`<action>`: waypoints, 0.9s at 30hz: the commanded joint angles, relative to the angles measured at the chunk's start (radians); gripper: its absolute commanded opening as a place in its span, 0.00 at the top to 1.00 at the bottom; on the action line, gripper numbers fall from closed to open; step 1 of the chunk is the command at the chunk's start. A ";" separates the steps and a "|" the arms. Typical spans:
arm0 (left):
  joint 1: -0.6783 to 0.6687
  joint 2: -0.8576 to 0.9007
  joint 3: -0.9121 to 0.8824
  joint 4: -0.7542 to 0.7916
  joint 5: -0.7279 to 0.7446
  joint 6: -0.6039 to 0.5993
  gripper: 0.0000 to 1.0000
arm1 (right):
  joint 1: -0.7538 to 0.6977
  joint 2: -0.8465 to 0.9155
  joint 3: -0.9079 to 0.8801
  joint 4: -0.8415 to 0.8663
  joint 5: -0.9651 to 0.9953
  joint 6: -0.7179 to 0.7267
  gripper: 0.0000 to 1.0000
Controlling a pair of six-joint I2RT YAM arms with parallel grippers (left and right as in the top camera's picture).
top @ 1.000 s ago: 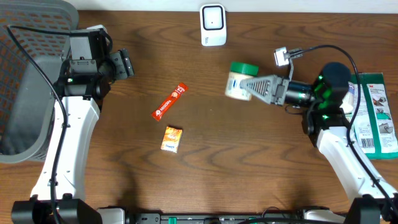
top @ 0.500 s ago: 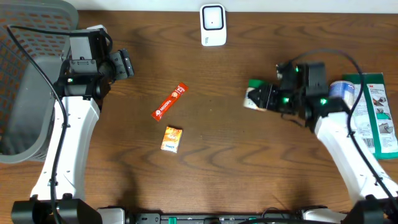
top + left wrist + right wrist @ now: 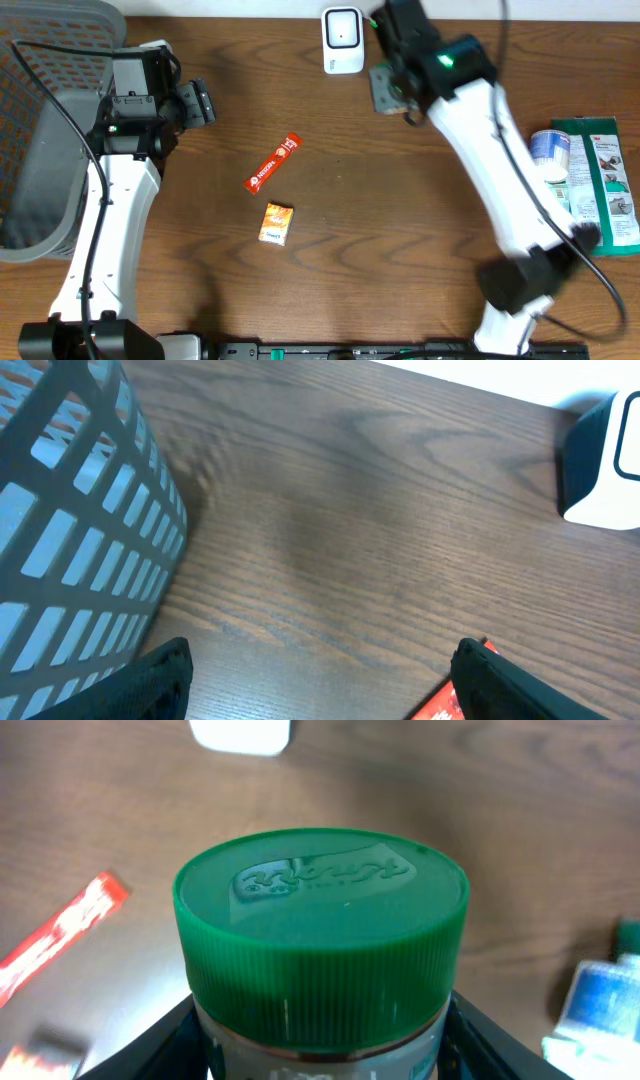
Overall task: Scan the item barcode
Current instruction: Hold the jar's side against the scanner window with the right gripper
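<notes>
The item is a jar with a ribbed green lid [image 3: 320, 920], which fills the right wrist view. My right gripper [image 3: 325, 1040] is shut on its pale body just under the lid, one dark finger [image 3: 170, 1040] on each side. In the overhead view the raised right arm hides the jar; its wrist [image 3: 392, 75] hangs next to the white scanner [image 3: 341, 40] at the table's back edge. The scanner [image 3: 240, 735] shows ahead of the lid. My left gripper [image 3: 320, 680] is open over bare wood at the left, holding nothing.
A red sachet [image 3: 272, 163] and a small orange packet [image 3: 277, 223] lie mid-table. A grey mesh basket [image 3: 40, 130] stands at the far left. A green box [image 3: 608, 180] and a blue-and-white container [image 3: 550, 150] sit at the right edge.
The right arm has swung up and leftward from the right side of the table toward the scanner, carrying the jar. The left arm has not moved.
</notes>
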 commanded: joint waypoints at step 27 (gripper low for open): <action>0.000 0.010 0.003 0.002 -0.013 -0.002 0.17 | 0.155 0.694 0.305 1.052 0.765 -0.896 0.99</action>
